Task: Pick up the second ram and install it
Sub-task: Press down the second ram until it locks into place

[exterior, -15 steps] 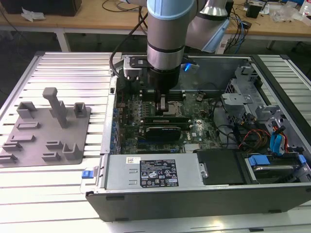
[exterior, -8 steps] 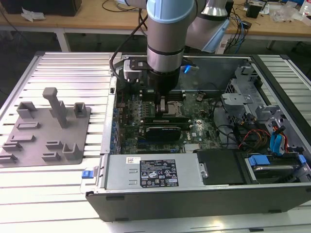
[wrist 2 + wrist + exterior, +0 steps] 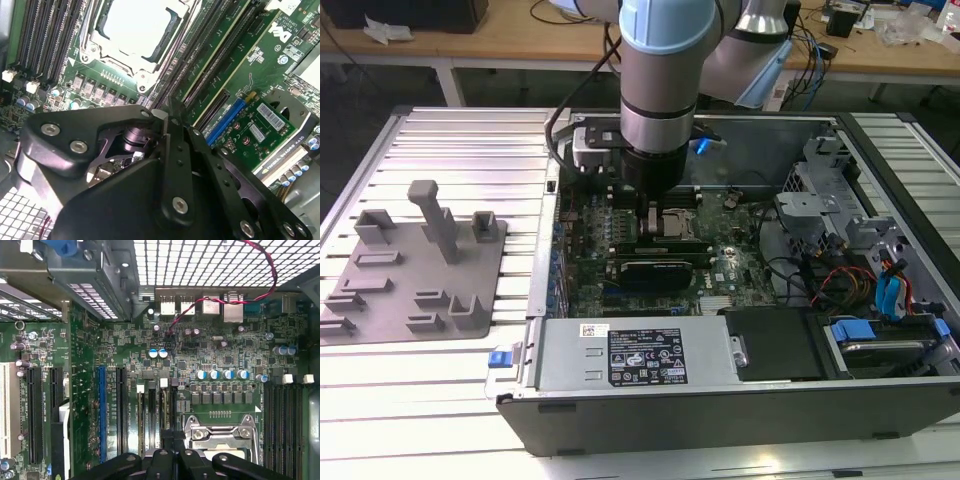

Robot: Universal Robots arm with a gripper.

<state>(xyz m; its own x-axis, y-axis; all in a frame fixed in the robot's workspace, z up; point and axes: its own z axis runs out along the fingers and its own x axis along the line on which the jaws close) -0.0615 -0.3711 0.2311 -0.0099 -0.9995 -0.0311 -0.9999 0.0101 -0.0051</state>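
Hung low inside the open dark metal computer case [image 3: 620,405], black two-fingered gripper [image 3: 167,440] pressed down among the memory slots. Clenched narrowly on the second ram [image 3: 163,407], a thin green circuit-board stick seen edge-on. Stood upright in a black slot just beside the silver-framed CPU socket [image 3: 220,432]. Lay well apart on the exterior view's left: grey plastic fixture plate [image 3: 410,270].

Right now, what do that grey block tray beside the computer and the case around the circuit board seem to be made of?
The grey fixture tray looks like matte moulded or printed plastic: uniform dull grey, soft edges, no glare. The computer case looks like sheet metal: thin folded walls, dark outside, bare grey inside. The motherboard is glossy green circuit-board laminate.
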